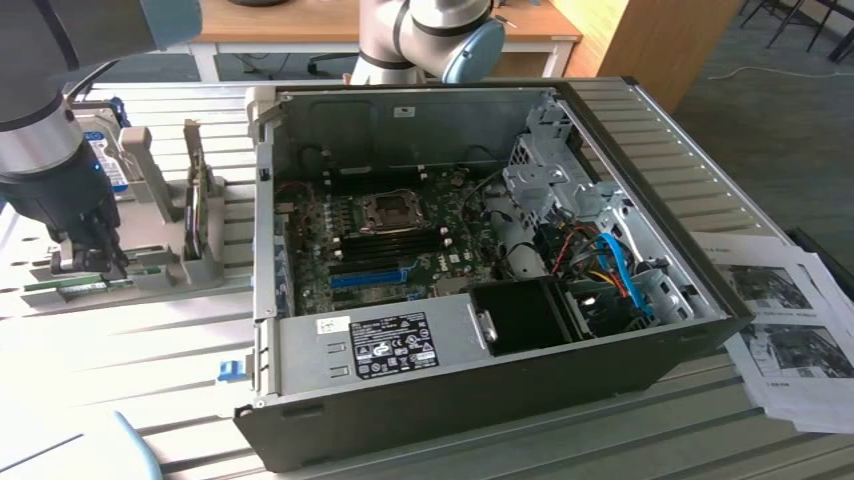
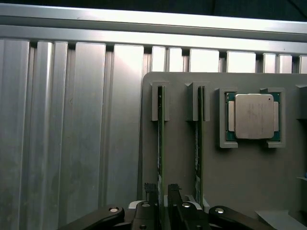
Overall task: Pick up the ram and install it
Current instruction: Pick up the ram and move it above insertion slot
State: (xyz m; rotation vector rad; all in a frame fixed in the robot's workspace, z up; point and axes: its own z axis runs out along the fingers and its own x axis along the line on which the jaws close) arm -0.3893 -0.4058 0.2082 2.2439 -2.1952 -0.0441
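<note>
- Ram (image 2: 160, 143) stands on its thin edge in a slot of the grey holder (image 2: 240, 182). It is the stick farther from the processor (image 2: 253, 116); the second stick (image 2: 197, 143) stands parallel to it in the neighbouring slot.
- Its long axis runs straight away from my wrist camera. One end is caught in the holder's upright bracket and the middle part passes between my fingers.
- My claw (image 2: 162, 189) is directly over that middle part with a fingertip (image 2: 151, 189) on each flat face, so my closing line crosses the board's thin side.
- The jaws are slightly apart, and a dark sliver shows between the board and the finger nearer the second stick. I judge that I straddle the ram without clamping it.
- The second stick is just beside the outside of my fingers and does not lie between them.
- In the exterior view my claw (image 1: 91, 262) is low over the holder (image 1: 147, 270), which sits on the slatted table (image 1: 134, 350) at that view's left.
- The open computer case (image 1: 467, 400) with its motherboard (image 1: 387, 240) lies well apart, toward that view's right.
- I judge the task to be at the grasp. The ram is seated in the holder and nothing has been carried toward the case.
</note>
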